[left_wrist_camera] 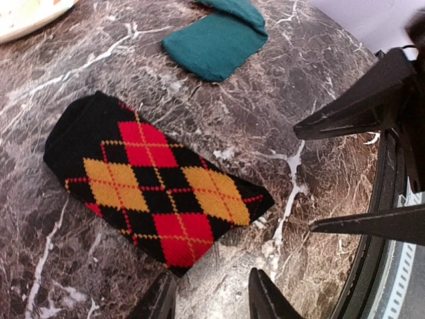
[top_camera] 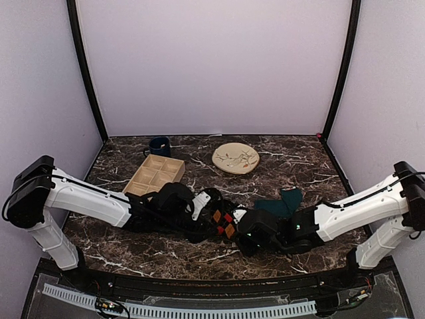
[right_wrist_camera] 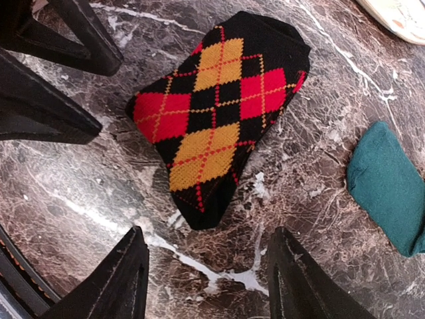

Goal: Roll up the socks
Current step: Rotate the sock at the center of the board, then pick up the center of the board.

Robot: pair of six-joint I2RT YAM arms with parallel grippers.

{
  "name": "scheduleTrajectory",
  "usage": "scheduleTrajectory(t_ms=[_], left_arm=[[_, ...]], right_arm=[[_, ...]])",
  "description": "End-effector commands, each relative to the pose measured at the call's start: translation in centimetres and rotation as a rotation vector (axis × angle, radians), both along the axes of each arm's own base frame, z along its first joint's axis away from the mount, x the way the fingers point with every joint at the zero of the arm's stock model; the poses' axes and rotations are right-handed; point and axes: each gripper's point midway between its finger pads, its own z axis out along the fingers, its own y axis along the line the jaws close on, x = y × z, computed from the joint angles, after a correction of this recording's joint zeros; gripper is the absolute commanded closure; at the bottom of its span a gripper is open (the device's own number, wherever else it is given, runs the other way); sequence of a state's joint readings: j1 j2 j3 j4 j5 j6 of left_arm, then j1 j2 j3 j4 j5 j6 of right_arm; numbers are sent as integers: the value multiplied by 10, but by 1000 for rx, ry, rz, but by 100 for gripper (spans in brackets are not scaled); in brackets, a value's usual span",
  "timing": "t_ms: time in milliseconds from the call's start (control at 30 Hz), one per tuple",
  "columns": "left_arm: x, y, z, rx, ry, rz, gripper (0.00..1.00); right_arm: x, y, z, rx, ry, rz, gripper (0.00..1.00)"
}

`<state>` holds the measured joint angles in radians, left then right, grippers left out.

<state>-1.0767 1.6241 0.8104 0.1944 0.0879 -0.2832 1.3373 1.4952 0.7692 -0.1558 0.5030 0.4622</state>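
Note:
The black argyle socks (left_wrist_camera: 156, 183) lie flat on the marble table, red and orange diamonds facing up; they also show between the two wrists (top_camera: 224, 223) and in the right wrist view (right_wrist_camera: 222, 113). The dark teal socks (top_camera: 282, 203) lie apart to the right (left_wrist_camera: 216, 40) (right_wrist_camera: 388, 189). My left gripper (left_wrist_camera: 211, 282) is open just off one end of the argyle socks, holding nothing. At the same end, my right gripper (right_wrist_camera: 207, 234) is open too, its jaws over bare marble. Each gripper's black fingers (left_wrist_camera: 358, 113) (right_wrist_camera: 46, 106) show in the other's view.
A wooden compartment tray (top_camera: 156, 174) and a dark blue mug (top_camera: 159, 146) stand at the back left. A cream plate (top_camera: 236, 158) sits at the back middle. The table's front edge (left_wrist_camera: 392, 266) runs close behind both grippers.

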Motion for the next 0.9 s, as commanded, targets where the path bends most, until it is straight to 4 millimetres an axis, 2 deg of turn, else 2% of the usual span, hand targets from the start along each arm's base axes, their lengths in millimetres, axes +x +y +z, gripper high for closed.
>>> scheduleTrajectory(t_ms=[0, 200, 400, 567, 867], left_arm=[[2, -5, 13, -29, -139, -34, 60], [-4, -13, 7, -1, -262, -110, 62], [-8, -20, -5, 49, -341, -170, 63], [-4, -23, -18, 114, -389, -181, 63], [7, -26, -20, 157, -464, -185, 61]], right_arm=[[0, -5, 2, 17, -27, -29, 44], [0, -15, 5, 27, -37, -53, 44], [1, -22, 18, 91, -57, -76, 44], [2, -26, 24, 112, -64, -82, 44], [1, -30, 26, 121, -70, -84, 40]])
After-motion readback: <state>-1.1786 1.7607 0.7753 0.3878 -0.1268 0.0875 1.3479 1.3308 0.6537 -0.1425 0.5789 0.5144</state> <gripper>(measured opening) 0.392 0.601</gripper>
